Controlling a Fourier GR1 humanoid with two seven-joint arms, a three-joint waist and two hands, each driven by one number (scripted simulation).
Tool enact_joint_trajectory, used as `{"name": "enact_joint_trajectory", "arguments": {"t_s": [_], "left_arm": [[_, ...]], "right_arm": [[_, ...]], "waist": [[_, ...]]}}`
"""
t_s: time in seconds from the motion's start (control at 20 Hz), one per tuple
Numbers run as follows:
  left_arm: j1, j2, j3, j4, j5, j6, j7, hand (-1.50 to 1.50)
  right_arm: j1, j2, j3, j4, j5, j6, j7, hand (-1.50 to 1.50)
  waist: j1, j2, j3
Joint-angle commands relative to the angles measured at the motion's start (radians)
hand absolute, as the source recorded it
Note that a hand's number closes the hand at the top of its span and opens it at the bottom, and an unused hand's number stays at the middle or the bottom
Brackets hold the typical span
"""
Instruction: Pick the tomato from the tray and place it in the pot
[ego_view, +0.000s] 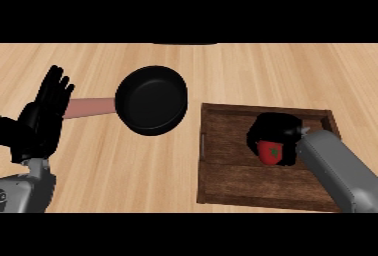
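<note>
The red tomato (270, 152) shows over the dark wooden tray (236, 177) at the lower right, with my right hand (276, 129) curled round it from above; only its red lower part with a green stem mark is visible. Whether it rests on the tray floor or hangs just above it I cannot tell. The black pot (152, 100), a round pan with a pinkish-brown handle (90, 106) pointing left, lies on the counter up and left of the tray. My left hand (44, 112) stands open at the left edge, fingers up, beside the handle's end.
The light wooden counter (133, 175) runs all around the tray and pot. A dark shape (184, 43) shows at the far edge of the counter, top centre.
</note>
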Motion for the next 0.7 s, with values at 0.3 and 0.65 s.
{"name": "enact_joint_trajectory", "arguments": {"t_s": [0.3, 0.65], "left_arm": [[0.001, -0.006, -0.014, 0.012, -0.003, -0.015, -0.010, 0.00], [-0.017, -0.020, -0.042, 0.014, -0.003, -0.026, -0.004, 0.00]], "right_arm": [[-0.026, 0.419, -0.029, -0.064, -0.014, 0.074, 0.621, 1.50], [-0.051, 0.424, -0.027, -0.157, -0.109, -0.023, 0.946, 1.50]], "waist": [[0.034, -0.013, 0.000], [0.104, -0.010, 0.007]]}}
